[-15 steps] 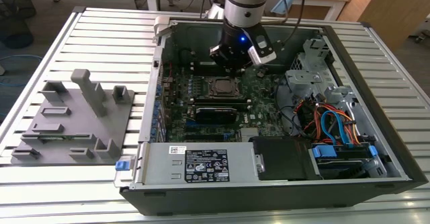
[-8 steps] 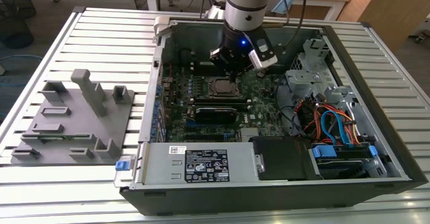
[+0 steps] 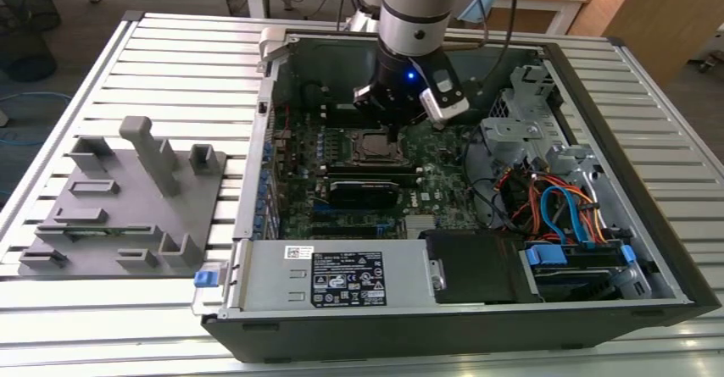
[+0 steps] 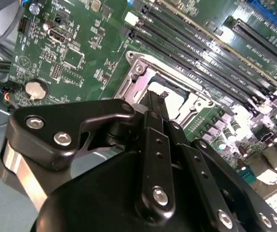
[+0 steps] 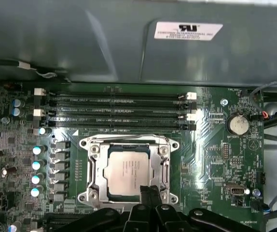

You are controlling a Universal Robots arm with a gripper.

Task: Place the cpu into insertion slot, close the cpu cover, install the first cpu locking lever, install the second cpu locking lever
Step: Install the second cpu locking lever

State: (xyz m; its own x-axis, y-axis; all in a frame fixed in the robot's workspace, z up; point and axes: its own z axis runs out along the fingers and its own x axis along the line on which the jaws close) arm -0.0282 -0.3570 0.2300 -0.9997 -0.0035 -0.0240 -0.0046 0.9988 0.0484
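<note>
The hand [image 3: 391,121] hung low inside the open computer case [image 3: 633,224], directly above the insertion slot [image 3: 368,146] on the green motherboard [image 3: 436,152]. In the exterior view the case lay on its side on the slatted tabletop [image 3: 169,63], and a grey fixture block [image 3: 125,199] sat well apart at about nine o'clock from it.

In the first wrist view the cpu [image 5: 128,171] lay flat in the insertion slot [image 5: 92,169], its dull silver top facing up and squarely framed. The cpu cover [image 5: 163,164] appeared to lie closed around it, its silver frame bordering the chip on all sides. The black fingertips [image 5: 150,193] came together in a narrow point and reached the chip's lower right corner, between the cover's lower corners. They looked clenched together with nothing between them, though whether they touched the chip could not be told.

In the second wrist view the fingertips [image 4: 154,104] pointed down onto the bright top of the cpu [image 4: 174,99], with the cpu cover [image 4: 136,72] rim visible just beyond. The long black memory slots [image 5: 114,108] ran just beside the socket at twelve o'clock in the first wrist view, and a round coin battery [image 5: 238,124] sat near them at about two o'clock from the chip.
</note>
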